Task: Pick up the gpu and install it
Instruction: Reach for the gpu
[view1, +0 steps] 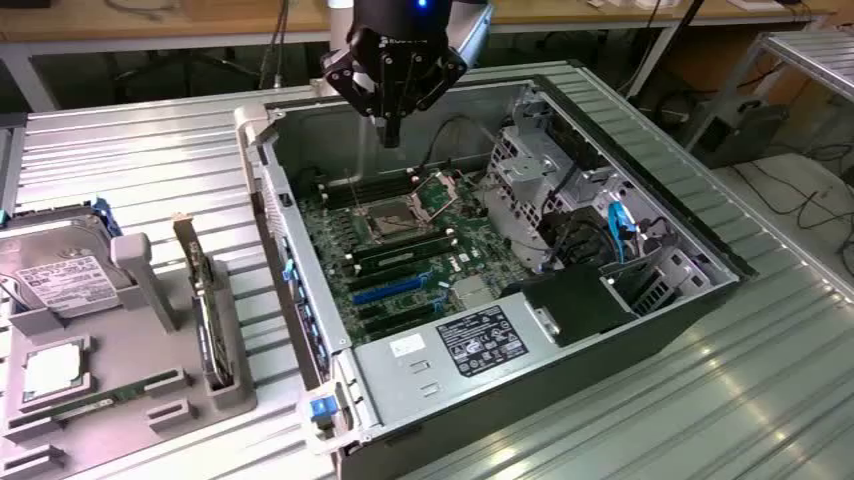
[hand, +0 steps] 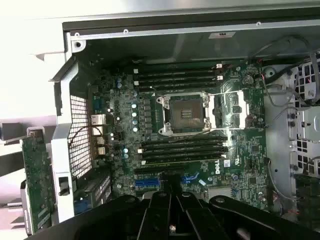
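In the exterior view our arm comes in from twelve o'clock, wrist turned straight down, and our gripper (view1: 390, 136) hangs with its tips pointing toward six o'clock. We hold the dark fingers (hand: 159, 215) pressed together with nothing caught between them, the black knuckles above splaying toward ten and two o'clock.

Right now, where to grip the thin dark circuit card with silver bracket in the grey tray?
Likely top edge, mid-length, from above: the dark circuit card stands on its long edge in the grey tray, flat faces exposed for a pinch, silver bracket upright at one end.
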